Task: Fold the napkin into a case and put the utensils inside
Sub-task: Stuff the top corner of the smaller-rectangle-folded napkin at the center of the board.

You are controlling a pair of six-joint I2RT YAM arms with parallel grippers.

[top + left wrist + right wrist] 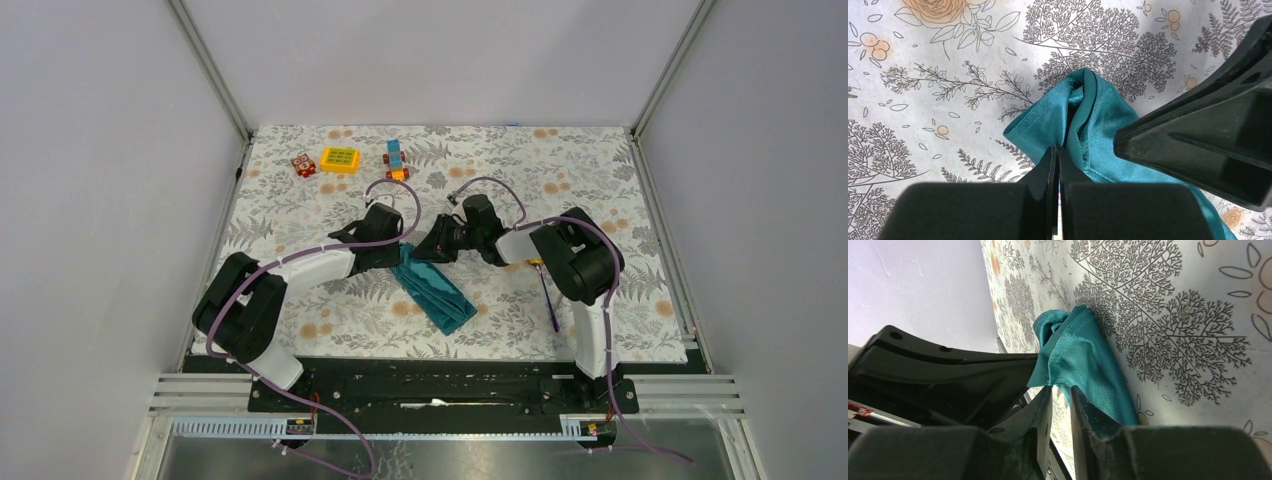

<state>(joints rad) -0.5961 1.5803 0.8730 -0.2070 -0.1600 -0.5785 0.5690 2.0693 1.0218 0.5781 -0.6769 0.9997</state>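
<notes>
The dark teal napkin (437, 290) lies folded into a long strip at the table's middle, running from between the grippers toward the near edge. My left gripper (405, 245) is at its far end, jaws shut (1058, 150) on a raised fold of the napkin (1088, 115). My right gripper (425, 250) faces it from the right. Its jaws (1061, 390) stand a little apart, table showing between them, with the napkin (1080, 355) bunched at their tips. One utensil's purple handle (549, 298) lies beside the right arm, its head mostly hidden. The silvery utensil is out of view.
At the far left of the floral tablecloth (300, 300) stand a red toy block (304, 165), a yellow block (340, 160) and a blue and orange toy (397, 160). Grey walls and metal frame posts close in the table on three sides.
</notes>
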